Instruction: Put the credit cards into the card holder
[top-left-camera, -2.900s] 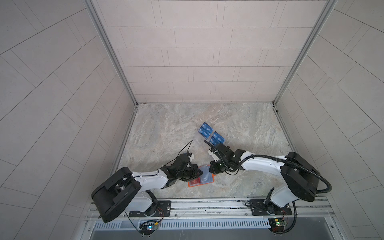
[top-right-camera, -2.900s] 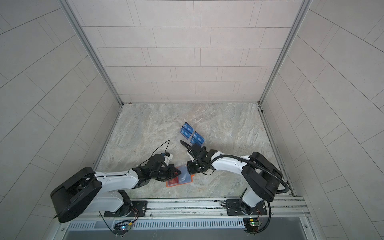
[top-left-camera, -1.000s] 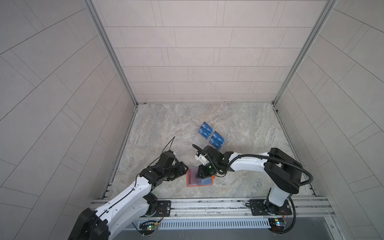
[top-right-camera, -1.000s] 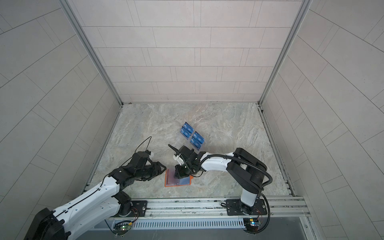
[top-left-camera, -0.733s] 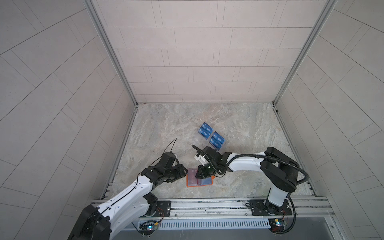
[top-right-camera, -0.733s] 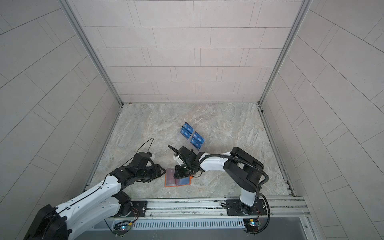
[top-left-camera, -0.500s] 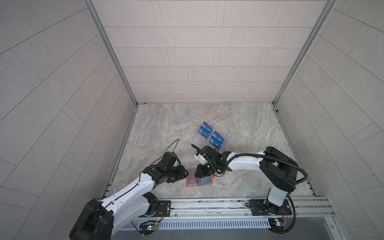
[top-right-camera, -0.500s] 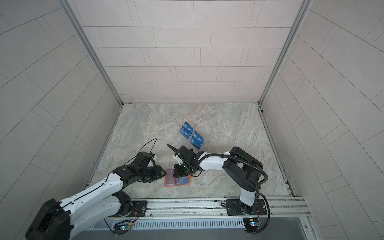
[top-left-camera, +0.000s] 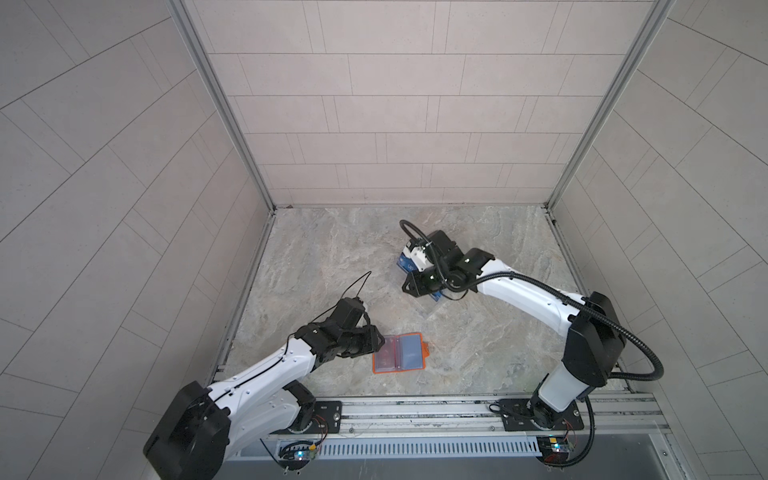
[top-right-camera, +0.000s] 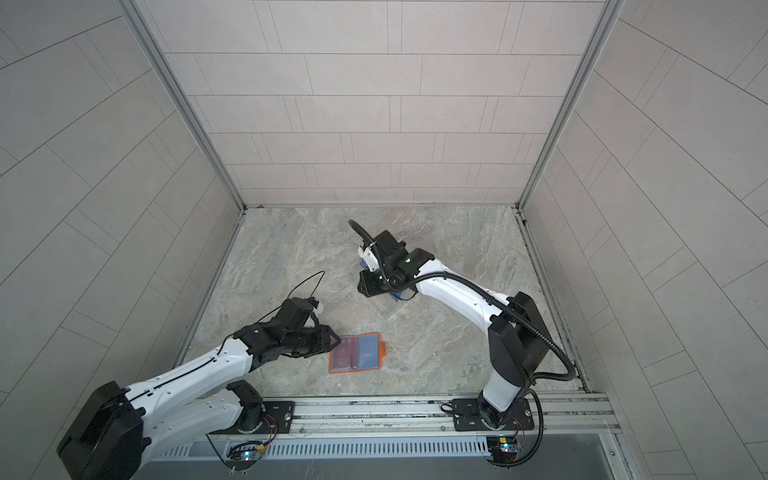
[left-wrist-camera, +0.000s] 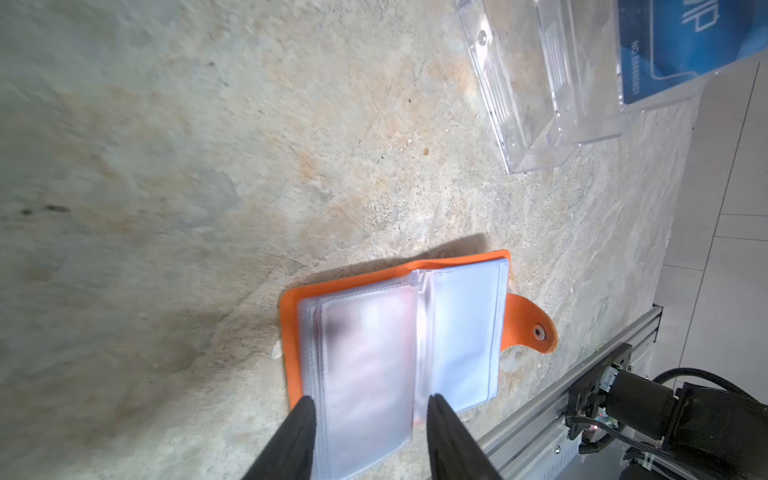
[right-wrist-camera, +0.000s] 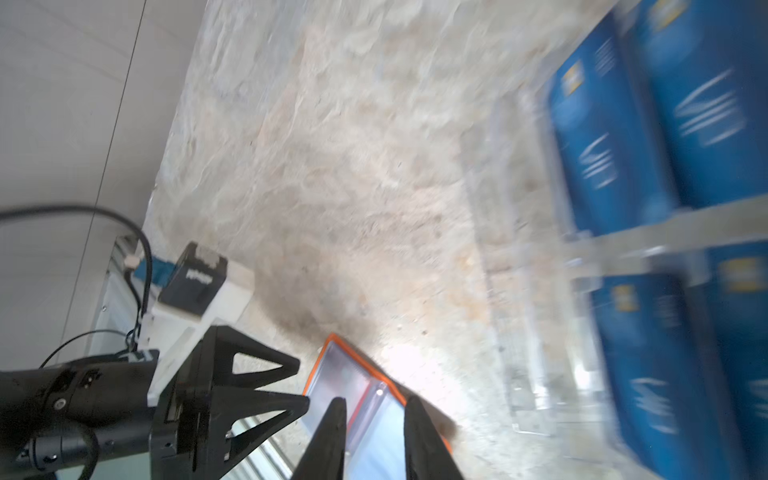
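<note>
In both top views the right arm (top-left-camera: 519, 291) hides most of the blue credit cards (top-left-camera: 402, 262). The right wrist view is motion-blurred, card lettering unreadable. Inside the card holder (left-wrist-camera: 291, 324) a reddish card (left-wrist-camera: 365, 345) shows only as haze.

A blue card (left-wrist-camera: 685, 45) standing in the clear rack (left-wrist-camera: 528, 104) is showing white "VIP" lettering and a small edge line beginning "NO" — its digits (eights and zeros, perhaps) are reading unclear. The blue cards (right-wrist-camera: 615, 137) in the right wrist view are blurring past reading.
</note>
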